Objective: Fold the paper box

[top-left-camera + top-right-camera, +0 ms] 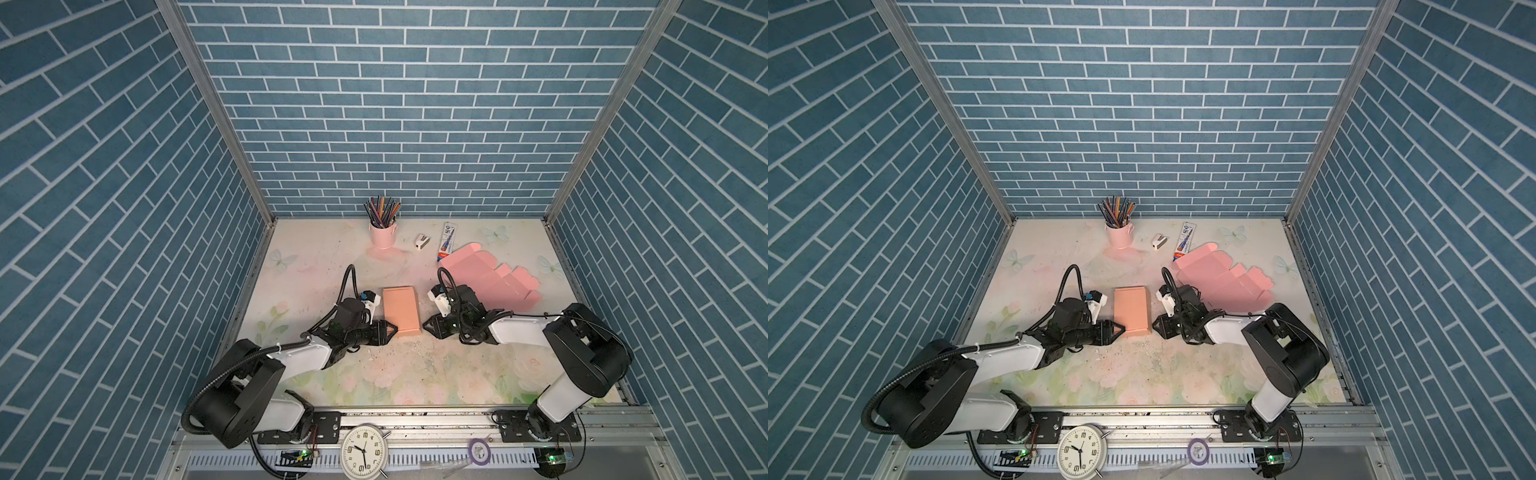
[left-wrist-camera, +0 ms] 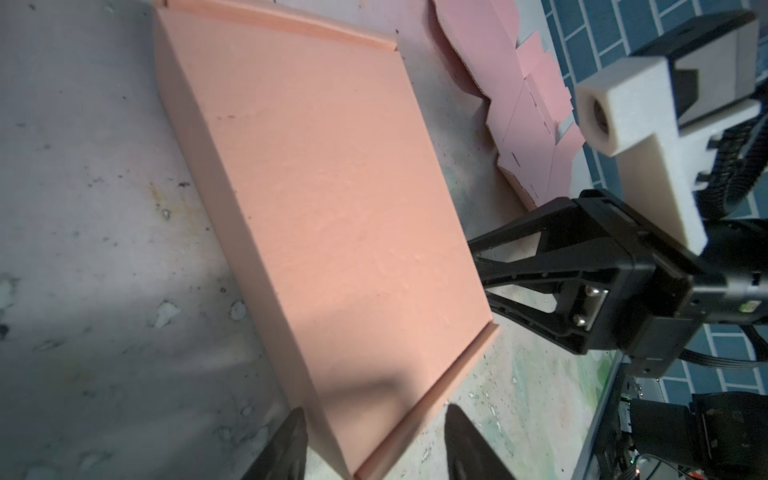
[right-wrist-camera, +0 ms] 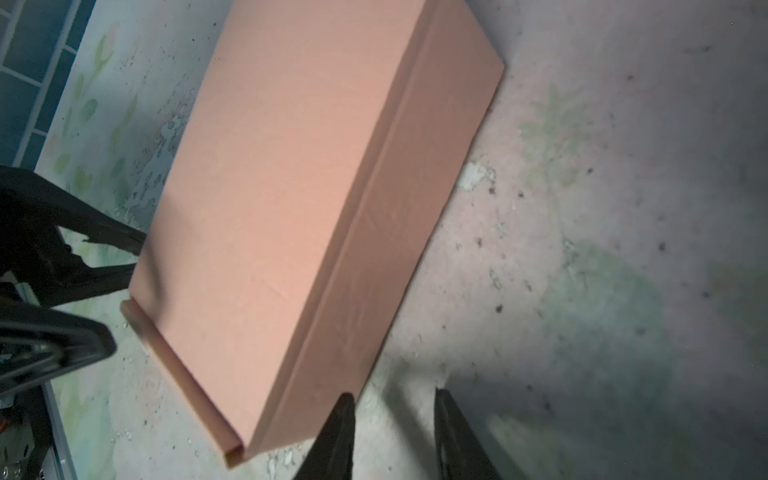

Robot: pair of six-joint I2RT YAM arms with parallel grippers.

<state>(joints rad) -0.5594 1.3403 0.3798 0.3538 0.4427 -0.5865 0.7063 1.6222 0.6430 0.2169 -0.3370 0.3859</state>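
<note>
You have the floral table point(image 1: 316, 266) with flat pink cardboard blanks point(image 1: 486, 282) lying toward its far right, and the paper box point(image 1: 401, 309) lying folded shut near the middle (peach-coloured, long side running toward the back wall point(image 1: 374, 124)), between the two arms. The left gripper point(image 1: 394, 329) sits at the box's near left corner, fingers point(image 2: 286, 444) apart with that corner between them, unpinched. The right gripper point(image 1: 425, 323) is just beside the near right corner, fingers point(image 3: 338, 436) apart over bare table, and a pencil cup point(image 1: 382, 235) stands at the back.
</note>
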